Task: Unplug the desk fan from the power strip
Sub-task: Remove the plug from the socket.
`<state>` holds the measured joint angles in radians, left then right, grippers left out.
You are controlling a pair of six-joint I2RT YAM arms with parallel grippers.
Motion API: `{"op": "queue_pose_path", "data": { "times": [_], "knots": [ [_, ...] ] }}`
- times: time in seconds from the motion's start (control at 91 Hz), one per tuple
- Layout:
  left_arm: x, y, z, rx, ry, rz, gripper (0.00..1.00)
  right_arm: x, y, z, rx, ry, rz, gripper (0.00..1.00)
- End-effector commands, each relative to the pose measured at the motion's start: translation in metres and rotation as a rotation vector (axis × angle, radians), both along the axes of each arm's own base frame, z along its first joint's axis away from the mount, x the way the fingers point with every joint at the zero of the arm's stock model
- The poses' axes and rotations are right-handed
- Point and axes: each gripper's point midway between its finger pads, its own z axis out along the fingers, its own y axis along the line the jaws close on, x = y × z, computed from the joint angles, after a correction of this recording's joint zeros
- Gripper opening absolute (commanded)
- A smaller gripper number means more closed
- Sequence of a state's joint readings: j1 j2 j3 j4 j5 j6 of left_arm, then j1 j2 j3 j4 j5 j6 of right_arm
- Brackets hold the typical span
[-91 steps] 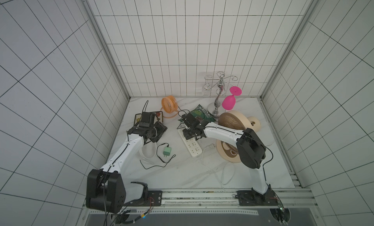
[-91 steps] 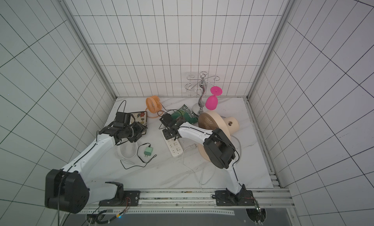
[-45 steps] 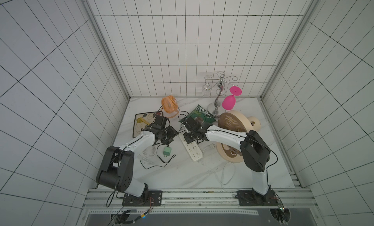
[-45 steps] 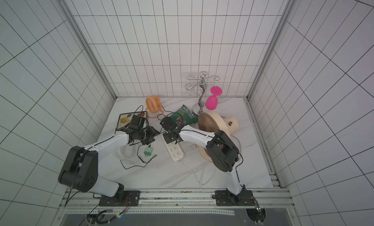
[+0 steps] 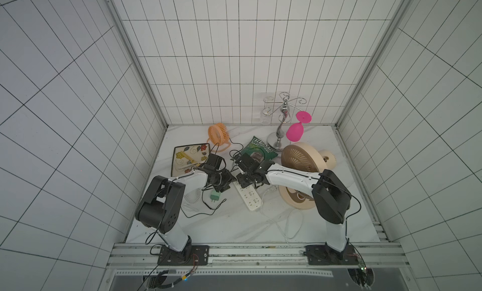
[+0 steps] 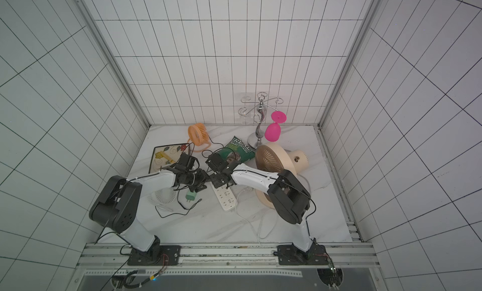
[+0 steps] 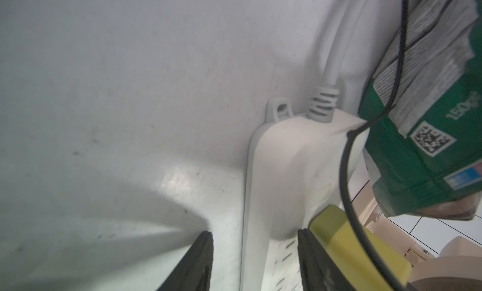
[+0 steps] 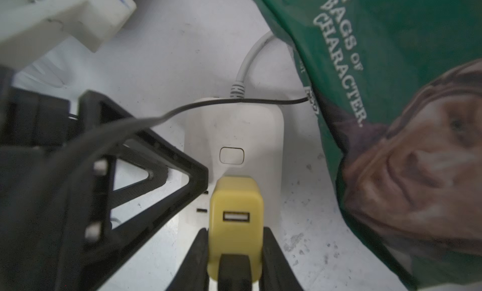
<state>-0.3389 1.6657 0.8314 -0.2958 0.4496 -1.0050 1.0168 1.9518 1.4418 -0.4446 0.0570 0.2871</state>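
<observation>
Power strip (image 5: 249, 199) is lying flat in the middle of the marble table (image 7: 104, 94), between my two arms, its corded end just beside the green chip bag (image 8: 391, 55). Working across from my left, the left gripper (image 7: 254, 240) is hanging with its jaws apart. One finger (image 7: 200, 258) is standing off the strip's edge over bare table, so nothing is pinning the bar. If I pull now, I am risking the whole strip lifting along with the plug. A black cable (image 8: 182, 108) is draping across the strip's end and could be snagging on either set of fingers. The right gripper (image 8: 235, 233) is clamping the yellow adapter (image 8: 236, 198) by its sides, and a crooked pull could be slipping off the smooth plastic or dragging the bag. I am not seeing the prongs, nor where that cable is ending. The adapter's facing port is showing empty, and in both top views the wrists are covering the socket.
</observation>
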Motion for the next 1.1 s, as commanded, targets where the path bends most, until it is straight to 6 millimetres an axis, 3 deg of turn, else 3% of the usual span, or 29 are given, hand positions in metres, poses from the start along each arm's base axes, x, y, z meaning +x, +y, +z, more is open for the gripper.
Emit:
{"op": "queue_pose_path", "data": {
  "times": [0.0,0.121,0.363,0.572,0.814,1.088],
  "knots": [
    [0.006,-0.006,-0.002,-0.024,-0.017,-0.014,0.53,-0.005,0.008,0.023,0.065,-0.025,0.031,0.21],
    [0.002,-0.003,-0.012,0.002,0.016,-0.014,0.52,-0.003,0.01,0.033,0.077,-0.056,0.053,0.21],
    [-0.023,0.011,-0.049,0.15,0.168,-0.034,0.5,0.009,0.021,0.075,0.142,-0.195,0.082,0.22],
    [-0.033,0.025,-0.066,0.255,0.211,-0.02,0.49,0.021,0.025,0.1,0.191,-0.294,0.061,0.21],
    [-0.043,0.032,-0.085,0.35,0.263,-0.035,0.48,0.028,0.018,0.11,0.224,-0.354,0.009,0.21],
    [-0.049,0.051,-0.089,0.451,0.276,-0.019,0.48,0.027,0.009,0.109,0.227,-0.36,-0.011,0.21]
  ]
}}
